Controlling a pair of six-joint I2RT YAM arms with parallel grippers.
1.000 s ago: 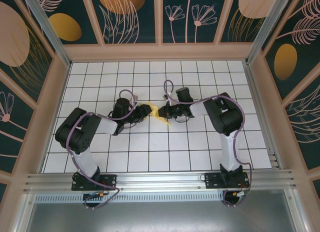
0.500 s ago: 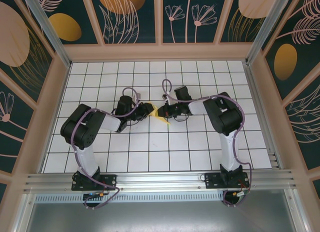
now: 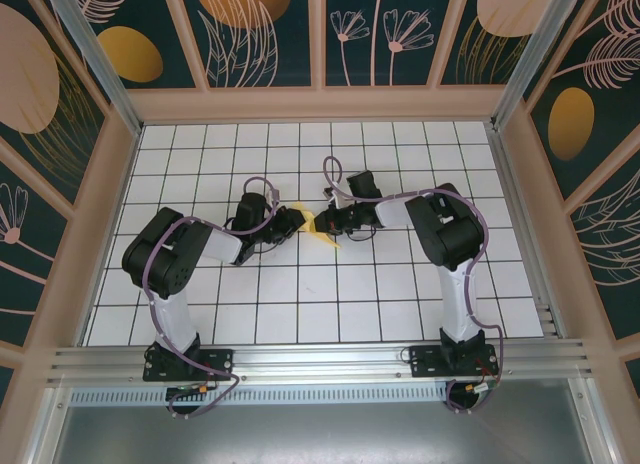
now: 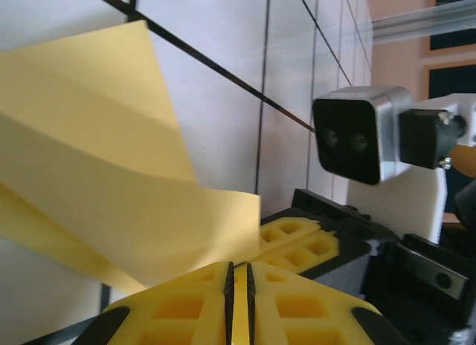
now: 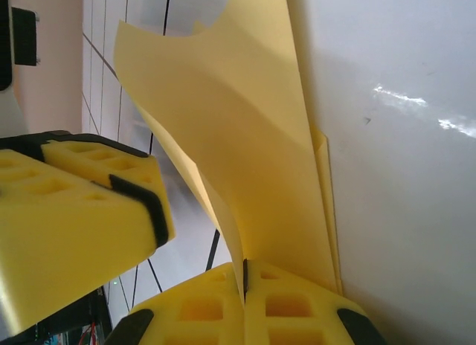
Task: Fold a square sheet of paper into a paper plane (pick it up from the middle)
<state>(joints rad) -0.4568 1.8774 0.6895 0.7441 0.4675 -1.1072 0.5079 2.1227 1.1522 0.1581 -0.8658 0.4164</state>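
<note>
Item: the square sheet of paper [image 3: 325, 235], pale yellow, already carrying folds, not yet a finished dart.
Location: mid-bench [image 3: 300, 304], lifted between the two arm tips and well away from the side walls.
Form: layered flaps with sharp creases. One panel curls freely upward in the right wrist view [image 5: 238, 137], and a pointed corner stands up in the left wrist view [image 4: 111, 174].
Left pincer [image 3: 297, 222]: pads nearly shut but still closing, with a thin yellow edge in the seam. Judged to be not yet clamping the sheet.
Right pincer [image 3: 336, 224]: pads closed tight [image 5: 244, 271], the paper rising straight out of the seam between them.
Spacing: the two pincers sit just beside each other, each one's yellow pad showing in the other's wrist view.
Handling: judged very light, limp across its open panels and stiffer along the creases. It will bow, slip or tear if pulled from both sides at once.
Where to grip: on the layered creased spine, near its middle. Loose single-ply flaps would buckle.
Caution: keep the pinch firm but the pull slack.
</note>
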